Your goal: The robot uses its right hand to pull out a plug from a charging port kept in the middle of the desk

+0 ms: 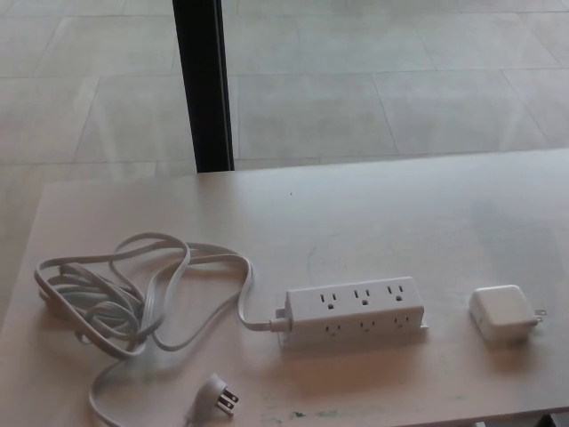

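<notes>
A white power strip (354, 309) lies in the middle of the light wooden desk (356, 213), with all its sockets bare. To its right, apart from it, a white square plug adapter (503, 313) rests on the desk, its prongs pointing right. The strip's white cord (133, 294) lies coiled at the left and ends in a plug (216, 395) near the front edge. Neither of my hands shows in the head view.
A black vertical post (202, 84) stands behind the desk's far edge. Beyond it is a pale tiled floor (400, 80). The desk's front edge runs along the bottom of the picture.
</notes>
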